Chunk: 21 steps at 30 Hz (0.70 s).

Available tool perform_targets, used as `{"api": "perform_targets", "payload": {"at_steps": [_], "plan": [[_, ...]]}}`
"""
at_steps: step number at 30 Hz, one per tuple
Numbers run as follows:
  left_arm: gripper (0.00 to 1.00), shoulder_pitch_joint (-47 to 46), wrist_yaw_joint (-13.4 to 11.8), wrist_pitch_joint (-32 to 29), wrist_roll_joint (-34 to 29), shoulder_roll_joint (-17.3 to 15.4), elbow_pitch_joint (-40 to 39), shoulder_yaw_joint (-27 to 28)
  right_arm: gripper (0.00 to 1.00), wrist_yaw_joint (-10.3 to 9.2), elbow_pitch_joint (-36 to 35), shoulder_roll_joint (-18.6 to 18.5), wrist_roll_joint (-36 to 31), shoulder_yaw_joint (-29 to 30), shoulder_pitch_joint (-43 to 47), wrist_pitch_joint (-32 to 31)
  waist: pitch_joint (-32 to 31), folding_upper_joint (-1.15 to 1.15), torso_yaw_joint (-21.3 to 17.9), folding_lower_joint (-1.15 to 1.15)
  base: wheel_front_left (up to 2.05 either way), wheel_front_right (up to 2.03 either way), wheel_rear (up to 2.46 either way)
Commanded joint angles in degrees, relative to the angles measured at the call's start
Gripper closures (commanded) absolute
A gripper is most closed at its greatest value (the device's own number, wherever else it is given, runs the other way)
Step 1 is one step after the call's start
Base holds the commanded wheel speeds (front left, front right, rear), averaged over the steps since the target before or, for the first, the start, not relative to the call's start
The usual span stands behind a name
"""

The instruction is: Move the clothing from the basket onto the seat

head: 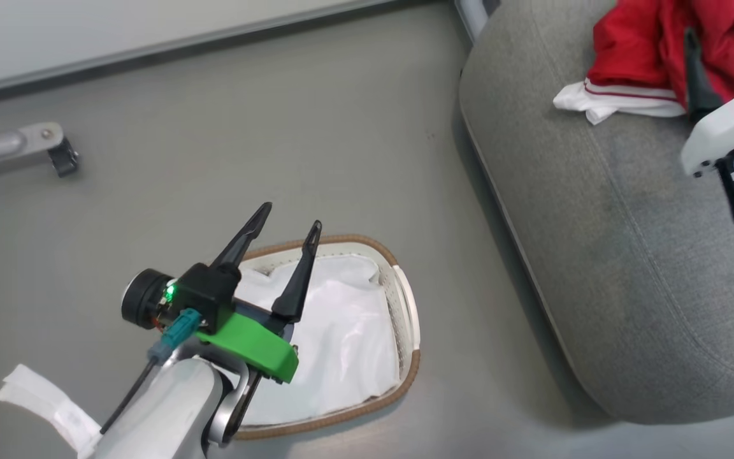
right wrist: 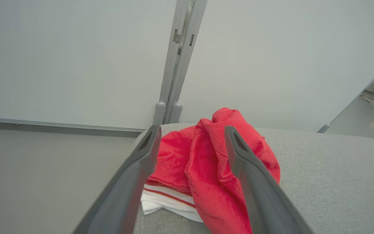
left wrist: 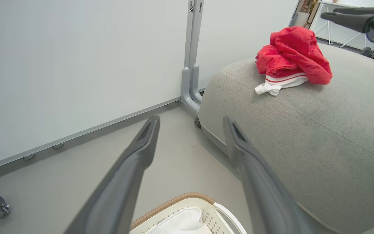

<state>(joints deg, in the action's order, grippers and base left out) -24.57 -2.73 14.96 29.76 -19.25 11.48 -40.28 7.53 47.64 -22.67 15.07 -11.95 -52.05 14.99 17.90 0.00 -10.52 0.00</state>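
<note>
The clothing [head: 634,44] lies in a red heap on the grey seat [head: 628,255], a white sleeve with red-striped trim poking out at its near side. My right gripper [head: 720,29] hovers over that heap, open, its two fingers spread either side of the cloth; the right wrist view shows the clothing [right wrist: 206,162] between and beyond the right gripper [right wrist: 192,130], with nothing pinched. My left gripper [head: 290,217] is open and empty above the basket [head: 405,376]. Inside the basket I see just the white liner [head: 341,331]. From the left wrist, the clothing [left wrist: 294,55] rests on the seat [left wrist: 304,130].
Pale partition walls stand behind, joined at a grey post [left wrist: 192,74] whose foot meets the seat's far corner. A grey metal leg with a caster [head: 55,153] juts in on the floor to the left. Grey floor separates basket and seat.
</note>
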Motion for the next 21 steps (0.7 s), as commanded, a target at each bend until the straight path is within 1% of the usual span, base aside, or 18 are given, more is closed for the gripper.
{"api": "perform_targets", "payload": {"at_steps": [1,7,10,15,21], "plan": [[0.0,1.6,-0.4,0.3,0.3,0.4,0.1,1.4,0.0,-0.08,-1.0,0.6,0.3,0.0,1.6,0.3,-4.3,0.0,2.2,0.0,0.0,0.0,0.0],[0.0,7.6,-0.8,0.2,-0.6,2.3,-0.3,8.6,0.0,-0.08,-4.7,4.1,-0.2,0.8,6.8,0.3,-8.8,0.0,5.4,0.0,0.0,0.0,0.0],[0.0,10.8,-0.5,0.2,-1.2,3.4,-0.4,11.9,0.0,-0.08,-6.9,5.9,-0.3,2.2,10.4,0.3,-11.1,0.0,7.2,0.0,0.0,0.0,0.0],[0.0,16.5,0.1,0.3,-2.7,5.6,-1.0,17.9,0.0,-0.08,-12.2,9.8,-1.7,5.0,18.6,0.3,-14.3,0.0,9.8,0.0,0.0,0.0,0.0],[0.0,22.9,0.8,0.2,-4.4,8.4,-2.0,24.8,0.0,-0.08,-19.2,15.3,-4.9,7.6,28.9,0.3,-16.9,0.0,11.4,0.0,0.0,0.0,0.0]]}}
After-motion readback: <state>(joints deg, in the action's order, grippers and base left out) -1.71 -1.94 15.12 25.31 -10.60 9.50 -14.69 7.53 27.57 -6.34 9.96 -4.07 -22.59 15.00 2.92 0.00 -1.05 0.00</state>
